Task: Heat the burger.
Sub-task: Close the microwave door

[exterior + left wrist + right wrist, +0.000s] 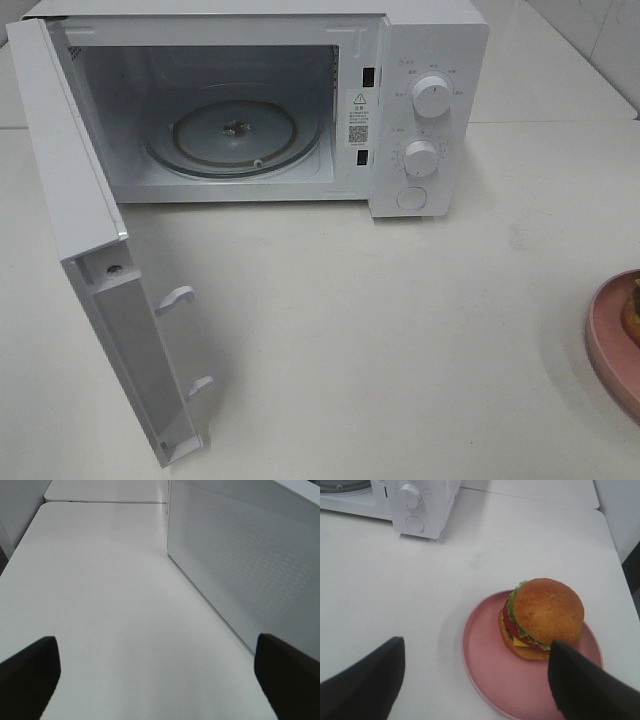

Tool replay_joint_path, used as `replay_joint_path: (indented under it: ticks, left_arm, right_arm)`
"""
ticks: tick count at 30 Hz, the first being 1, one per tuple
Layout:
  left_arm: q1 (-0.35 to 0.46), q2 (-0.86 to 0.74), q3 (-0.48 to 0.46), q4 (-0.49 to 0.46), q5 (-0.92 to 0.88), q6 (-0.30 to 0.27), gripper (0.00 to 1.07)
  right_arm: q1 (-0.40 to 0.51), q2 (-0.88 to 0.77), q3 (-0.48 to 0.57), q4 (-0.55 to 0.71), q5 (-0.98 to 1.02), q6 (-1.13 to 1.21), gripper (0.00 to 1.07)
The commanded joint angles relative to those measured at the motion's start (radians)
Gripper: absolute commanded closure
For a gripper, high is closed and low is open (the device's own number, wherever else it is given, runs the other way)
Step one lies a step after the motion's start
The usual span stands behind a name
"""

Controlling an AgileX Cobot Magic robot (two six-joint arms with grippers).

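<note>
Pink plate [485, 680] bears the burger [542, 618], upright, at 3 o'clock of the open microwave [250, 100]; right gripper [475, 680], fingers spread, hovers nearest; left gripper [157, 672], likewise spread, lies far.

The right end effector [477, 680] is hovering above the tabletop [395, 580] with its two dark fingers [362, 685] spread wide, gripping nothing. Between and just beyond them, the burger [542, 617] is sitting upright on a pink plate [487, 670], nearer one finger. Farther ahead, the white microwave [415, 505] is showing its dials.
</note>
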Motion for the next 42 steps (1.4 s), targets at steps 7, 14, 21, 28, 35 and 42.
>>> replay_joint_path:
  ticks: [7,14,21,28,35,42]
  left_arm:
    - [0.000,-0.017,0.001,-0.001,-0.014,0.000,0.09]
    - [0.000,-0.016,0.001,-0.001,-0.014,0.000,0.09]
    - [0.000,-0.016,0.001,-0.001,-0.014,0.000,0.09]
    - [0.000,-0.016,0.001,-0.001,-0.014,0.000,0.09]
    - [0.000,-0.016,0.001,-0.001,-0.014,0.000,0.09]
    - [0.000,-0.016,0.001,-0.001,-0.014,0.000,0.09]
  right_arm:
    - [-0.067,-0.084,0.001,0.001,0.003,-0.015,0.31]
    - [-0.065,-0.084,0.001,0.001,0.003,-0.014,0.31]
    - [-0.065,-0.084,0.001,0.001,0.003,-0.014,0.31]
    - [-0.065,-0.084,0.001,0.001,0.003,-0.014,0.31]
    - [-0.065,-0.084,0.001,0.001,0.003,-0.014,0.31]
    - [-0.065,-0.084,0.001,0.001,0.003,-0.014,0.31]
